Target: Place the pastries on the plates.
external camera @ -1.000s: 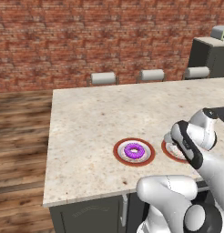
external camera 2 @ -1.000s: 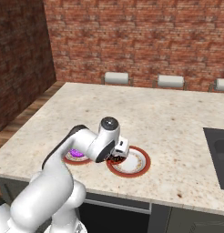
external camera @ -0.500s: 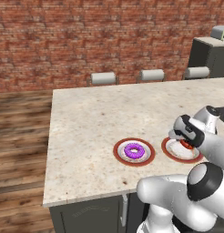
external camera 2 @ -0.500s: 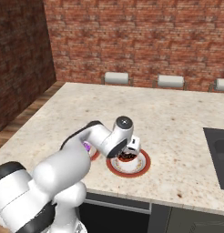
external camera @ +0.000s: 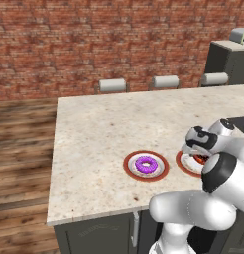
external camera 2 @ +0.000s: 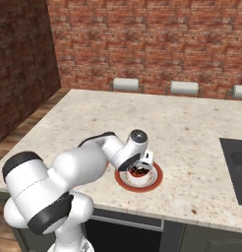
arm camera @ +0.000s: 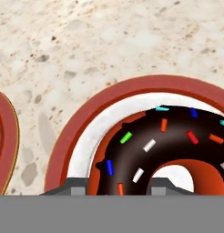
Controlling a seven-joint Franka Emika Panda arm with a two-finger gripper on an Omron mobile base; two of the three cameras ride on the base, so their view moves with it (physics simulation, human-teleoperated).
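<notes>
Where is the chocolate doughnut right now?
Over the right plate, held in the end effector; the purple doughnut lies on the plate left of it.

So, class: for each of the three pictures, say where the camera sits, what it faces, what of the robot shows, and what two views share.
Left base view: behind the arm's left, facing the counter; arm at lower right.
Right base view: behind its right; arm at lower left, gripper over a plate.
Hand view: on the hand, facing down at the chocolate doughnut; finger tips at the bottom.
Both base views share the chocolate doughnut's plate.
</notes>
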